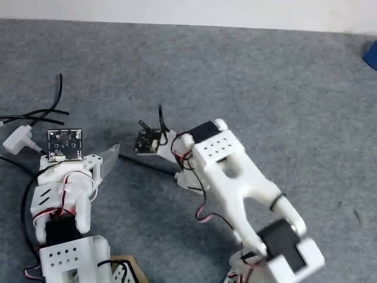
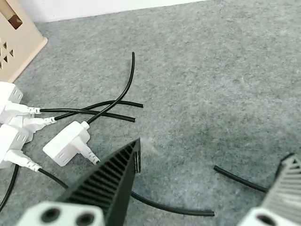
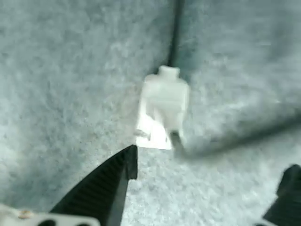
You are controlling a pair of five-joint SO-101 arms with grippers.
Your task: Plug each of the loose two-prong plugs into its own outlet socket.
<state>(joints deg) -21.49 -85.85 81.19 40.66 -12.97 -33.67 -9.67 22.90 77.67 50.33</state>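
Grey carpet covers the table, and a white outlet block lies on it with a plug seated in it. The plug's cable end points toward the left gripper, whose fingers are spread wide apart. The plug is outside that gap, just past the tip of the black ridged finger and not touching it. The block's black cable curves away over the carpet.

Beyond this plug, on the side away from the left gripper, is another white outlet block. Other white plugs and their cables are bunched against it, and I cannot tell whether they are seated. A beige box stands farther off the same way.

Well apart from the first block, the right gripper hangs low over the carpet with its fingers apart and holding nothing. Another outlet block, also white, lies flat just ahead of its fingertips. Its cable leads away from the gripper, and another black cable crosses next to it.
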